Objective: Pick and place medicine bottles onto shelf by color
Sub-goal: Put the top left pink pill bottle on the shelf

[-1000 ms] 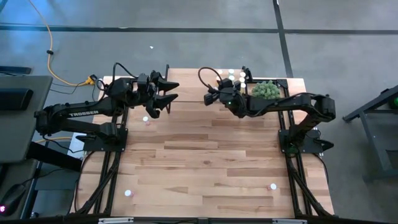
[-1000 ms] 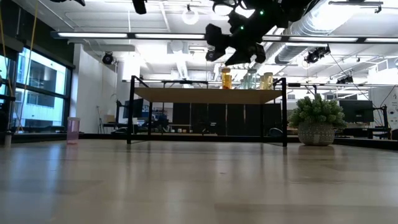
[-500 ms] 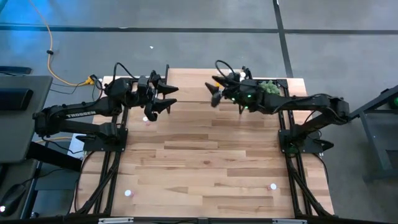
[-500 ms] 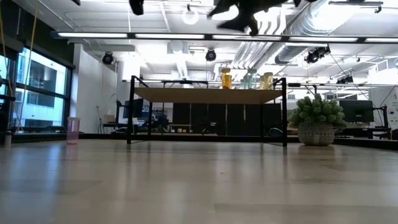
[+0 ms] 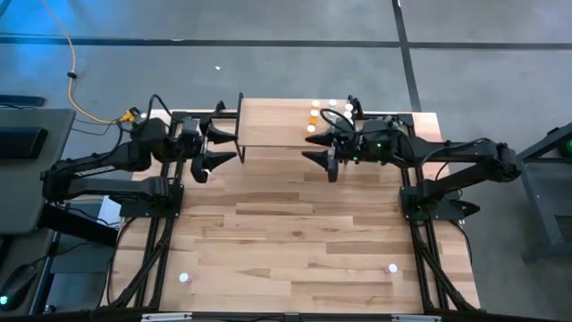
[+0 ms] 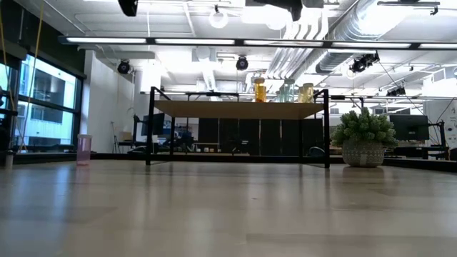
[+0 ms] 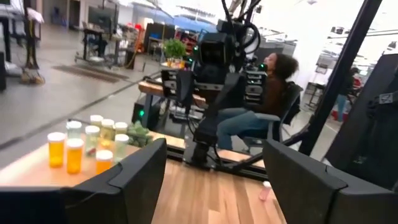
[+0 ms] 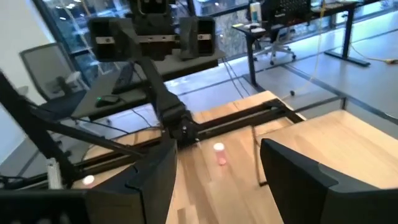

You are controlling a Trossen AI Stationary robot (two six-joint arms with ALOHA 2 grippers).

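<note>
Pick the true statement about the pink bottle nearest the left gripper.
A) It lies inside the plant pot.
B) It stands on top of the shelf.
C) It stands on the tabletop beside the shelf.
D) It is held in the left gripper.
C: the pink bottle stands alone on the tabletop, outside the shelf, below the open, empty left gripper.

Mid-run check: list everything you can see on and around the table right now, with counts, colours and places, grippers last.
Shelf: one, light wood top, black legs, far edge of table.
Bottles on shelf: about eight, three orange, the rest pale, clustered at its right end.
Pink bottles on table: three; one beside the shelf's left end, two near the front edge.
Plant: one, green, in a pot, right of the shelf.
Person: one, seated beyond the table.
Left gripper: open, empty, at the shelf's left end.
Right gripper: open, empty, in front of the shelf's right part.
</note>
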